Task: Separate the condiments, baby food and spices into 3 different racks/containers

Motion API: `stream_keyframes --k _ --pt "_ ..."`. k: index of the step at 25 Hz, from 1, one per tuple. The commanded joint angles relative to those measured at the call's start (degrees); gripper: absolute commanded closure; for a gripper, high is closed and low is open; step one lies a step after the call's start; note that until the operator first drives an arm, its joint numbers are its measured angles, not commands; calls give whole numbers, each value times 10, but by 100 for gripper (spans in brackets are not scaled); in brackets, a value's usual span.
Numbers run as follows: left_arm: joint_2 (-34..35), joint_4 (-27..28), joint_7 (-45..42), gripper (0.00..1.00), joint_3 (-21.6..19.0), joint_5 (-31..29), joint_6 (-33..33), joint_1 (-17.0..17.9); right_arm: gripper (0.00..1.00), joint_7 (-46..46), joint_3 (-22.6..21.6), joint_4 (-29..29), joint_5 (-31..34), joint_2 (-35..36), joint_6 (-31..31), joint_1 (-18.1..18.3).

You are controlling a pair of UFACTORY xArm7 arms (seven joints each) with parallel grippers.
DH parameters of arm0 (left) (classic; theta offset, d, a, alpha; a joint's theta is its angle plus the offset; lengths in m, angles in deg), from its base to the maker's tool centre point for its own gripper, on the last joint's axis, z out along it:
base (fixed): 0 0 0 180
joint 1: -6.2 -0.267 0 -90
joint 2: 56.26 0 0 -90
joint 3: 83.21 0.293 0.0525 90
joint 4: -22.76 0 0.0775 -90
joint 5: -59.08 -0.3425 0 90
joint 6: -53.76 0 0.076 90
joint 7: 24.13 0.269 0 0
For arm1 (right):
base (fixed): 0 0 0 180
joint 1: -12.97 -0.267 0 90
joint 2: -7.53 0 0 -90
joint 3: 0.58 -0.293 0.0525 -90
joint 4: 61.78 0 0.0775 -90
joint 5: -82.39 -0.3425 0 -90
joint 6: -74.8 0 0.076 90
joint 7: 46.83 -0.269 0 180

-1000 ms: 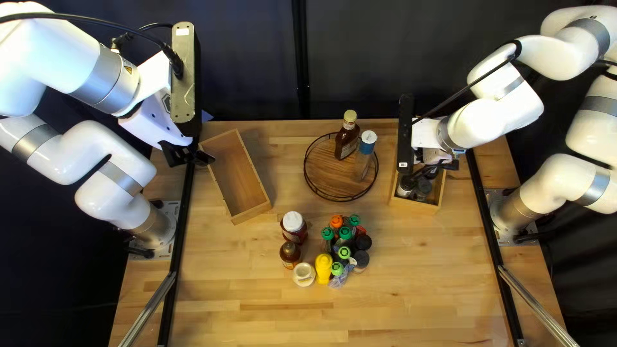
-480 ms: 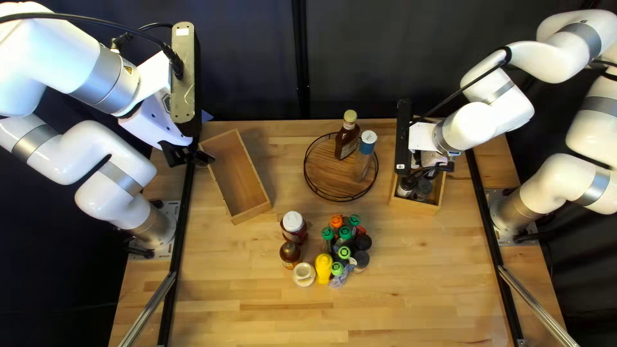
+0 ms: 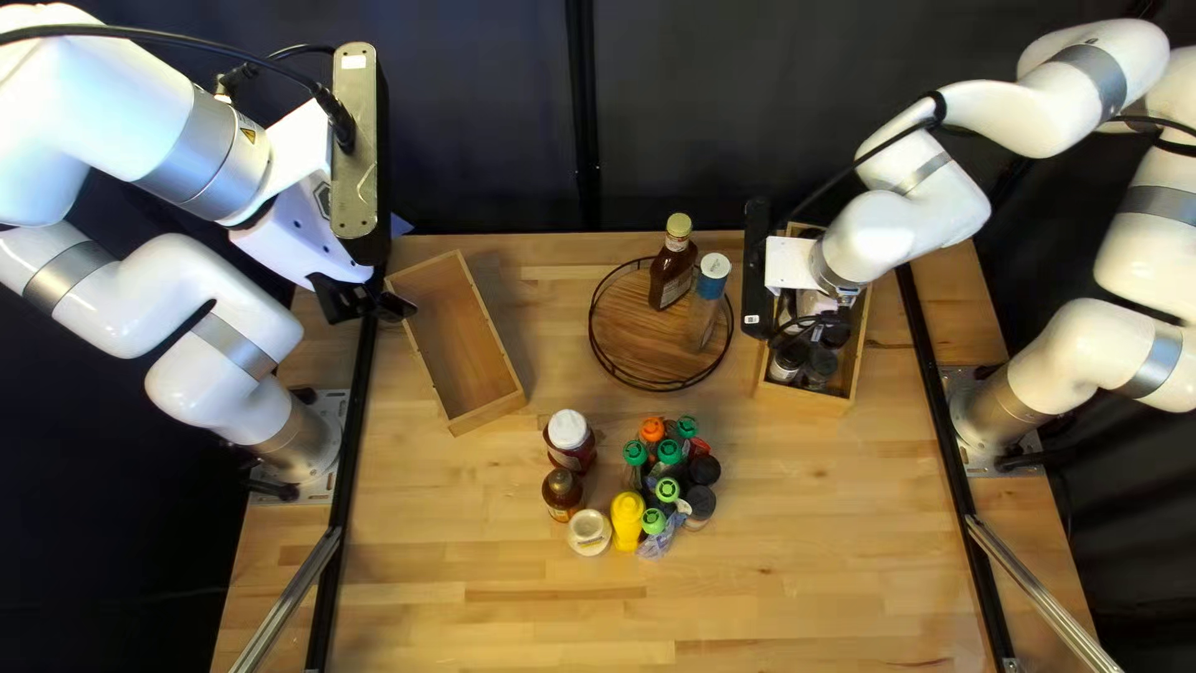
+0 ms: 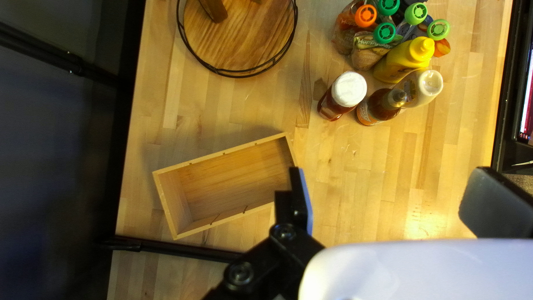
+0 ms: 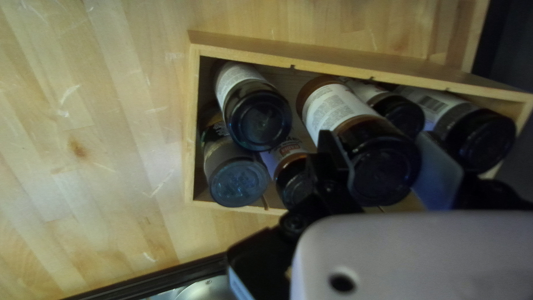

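Observation:
My left gripper [image 3: 364, 299] hovers at the empty wooden box [image 3: 464, 349]; in its wrist view the left gripper [image 4: 388, 203] is open, nothing between its fingers. Over the spice box [image 3: 804, 396] is my right gripper [image 3: 804, 327], its fingertips hidden from above. In its wrist view the right gripper [image 5: 386, 161] is shut on a black-capped spice jar [image 5: 338, 111], above several others in the box [image 5: 193, 128]. A dark sauce bottle [image 3: 673, 264] and a blue-collared bottle [image 3: 709, 289] occupy the round tray [image 3: 635, 358]. Capped pouches [image 3: 668, 454] cluster beside a yellow bottle [image 3: 627, 521].
Close to the pouches are a white-capped bottle [image 3: 569, 431], a brown bottle [image 3: 562, 490], a cream-capped bottle [image 3: 589, 532] and dark-lidded jars [image 3: 704, 470]. Black rails [image 3: 343, 499] run along both table sides. The tray stands just beside the spice box.
My right arm has moved toward the left of the top left view, uncovering more of the spice box's right side. The left arm and the items on the table have not moved.

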Motion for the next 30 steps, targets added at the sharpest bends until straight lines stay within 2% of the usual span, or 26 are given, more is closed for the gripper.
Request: stream_keyframes --k 1,7,10,13,18,24,28,30 --pt "0 0 0 0 0 0 0 0 10 2 0 -1 0 -5 -4 0" --pt "0 0 0 0 0 0 0 0 0 -2 -43 8 -26 -5 9 -10" --pt "0 0 0 0 0 0 0 0 0 -5 -61 16 -39 -2 10 -23" --pt "0 0 0 0 0 0 0 0 0 -21 -72 42 -61 23 -8 -77" --pt "0 0 0 0 0 0 0 0 0 -67 -56 66 -73 74 -64 -166" --pt "0 0 0 0 0 0 0 0 0 -117 -36 68 -79 120 -119 -238" --pt "0 0 0 0 0 0 0 0 0 -118 8 65 -76 149 -162 -293" --pt "0 0 0 0 0 0 0 0 0 -94 44 61 -68 153 -192 -327"
